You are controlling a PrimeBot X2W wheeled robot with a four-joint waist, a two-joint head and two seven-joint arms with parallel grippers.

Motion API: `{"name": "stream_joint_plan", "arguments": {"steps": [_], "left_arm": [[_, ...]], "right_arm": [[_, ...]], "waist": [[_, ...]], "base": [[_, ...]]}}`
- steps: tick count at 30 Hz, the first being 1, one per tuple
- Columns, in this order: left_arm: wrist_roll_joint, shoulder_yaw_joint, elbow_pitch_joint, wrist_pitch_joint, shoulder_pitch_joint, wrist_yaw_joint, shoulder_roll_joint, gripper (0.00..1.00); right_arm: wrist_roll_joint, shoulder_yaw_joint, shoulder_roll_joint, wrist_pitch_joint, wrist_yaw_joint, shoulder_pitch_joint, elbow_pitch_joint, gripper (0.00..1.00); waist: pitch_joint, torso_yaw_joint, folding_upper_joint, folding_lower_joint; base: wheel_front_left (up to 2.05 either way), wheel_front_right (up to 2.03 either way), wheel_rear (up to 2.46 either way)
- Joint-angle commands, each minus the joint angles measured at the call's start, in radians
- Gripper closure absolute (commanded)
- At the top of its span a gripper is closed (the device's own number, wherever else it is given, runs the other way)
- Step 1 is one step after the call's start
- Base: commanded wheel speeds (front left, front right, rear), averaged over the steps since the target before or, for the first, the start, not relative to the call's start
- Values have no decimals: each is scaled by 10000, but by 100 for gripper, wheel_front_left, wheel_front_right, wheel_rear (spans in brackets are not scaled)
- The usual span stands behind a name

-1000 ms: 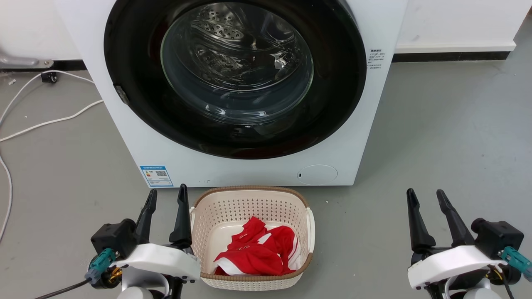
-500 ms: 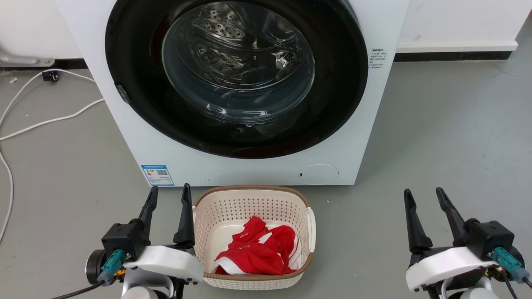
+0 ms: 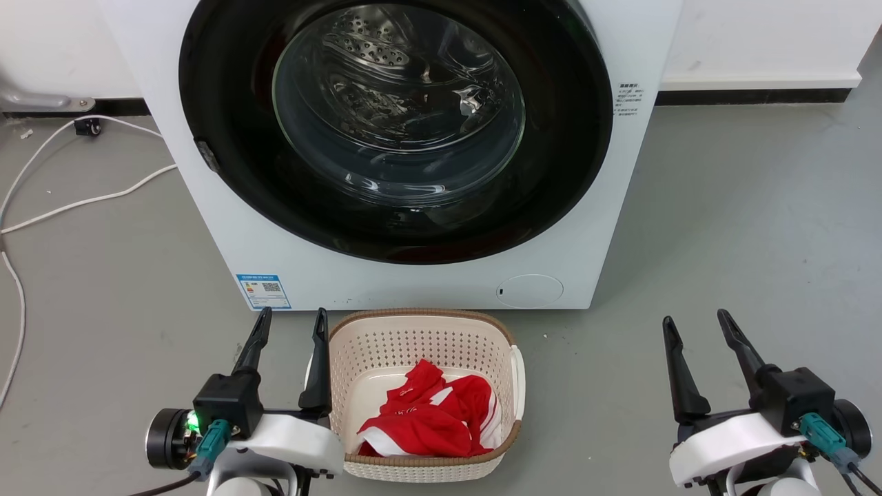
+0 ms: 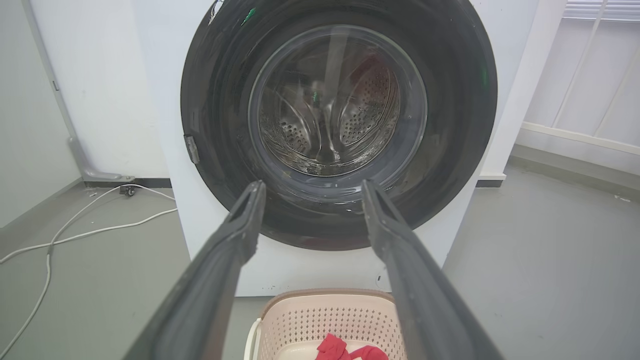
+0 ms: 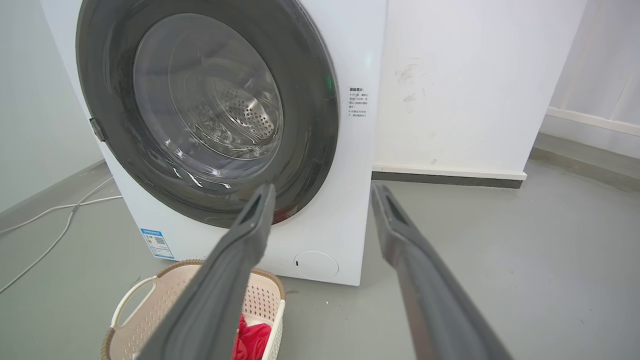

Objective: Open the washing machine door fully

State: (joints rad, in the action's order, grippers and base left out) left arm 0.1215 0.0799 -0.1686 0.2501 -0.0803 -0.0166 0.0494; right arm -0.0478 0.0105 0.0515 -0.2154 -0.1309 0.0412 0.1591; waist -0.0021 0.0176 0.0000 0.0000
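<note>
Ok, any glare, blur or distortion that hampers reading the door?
Head view: sharp, evenly lit; reflections streak the glass of the washing machine door. Left wrist view: the left gripper looks slightly soft, the door crisp. Right wrist view: the right gripper likewise soft; glare streaks low on the glass.

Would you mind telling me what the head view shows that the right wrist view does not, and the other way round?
Head view, not the wrist one: the left gripper, open beside the basket. Right wrist view, not the head one: smudges higher up the white wall right of the machine. Both: the closed washing machine door, the blue label, the round cover, red cloth in the basket and the open right gripper.
</note>
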Motion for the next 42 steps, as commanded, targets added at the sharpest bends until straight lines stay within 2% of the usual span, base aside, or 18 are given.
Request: {"name": "stream_joint_plan", "arguments": {"steps": [1,7,21,22,23,24,38,40,42], "left_arm": [[-175,7,-14,80,85,40,16,0],[-461,62,-79,178,88,80,14,0],[-362,10,-170,155,38,123,14,0],[-357,2,-161,155,37,126,14,0],[-351,-6,-154,155,39,129,14,0],[-346,-15,-151,155,42,130,13,0],[-278,-66,-106,155,53,89,13,0],[-252,-64,-94,155,40,77,13,0],[-221,-43,-74,155,11,94,13,0]], "right_arm": [[185,17,-21,-78,3,44,-9,0],[463,27,-23,-122,3,58,47,0],[237,33,-23,-42,5,57,128,0],[191,38,-23,-33,5,60,149,18],[166,38,-23,-15,5,72,156,67],[103,40,-23,-4,5,84,167,100],[-865,-32,-23,87,3,166,378,100],[-1750,-109,-23,2,5,202,334,100],[-3807,-87,-23,-97,3,244,356,100]], "waist": [[2,-6,0,0],[18,-16,0,0],[54,3,0,0],[60,2,0,0],[63,1,0,0],[66,1,0,0],[86,0,0,0],[106,1,0,0],[135,2,0,0]], "base": [[0,0,0],[0,0,0],[0,0,0],[0,0,0],[0,0,0],[0,0,0],[0,0,0],[0,0,0],[0,0,0]]}}
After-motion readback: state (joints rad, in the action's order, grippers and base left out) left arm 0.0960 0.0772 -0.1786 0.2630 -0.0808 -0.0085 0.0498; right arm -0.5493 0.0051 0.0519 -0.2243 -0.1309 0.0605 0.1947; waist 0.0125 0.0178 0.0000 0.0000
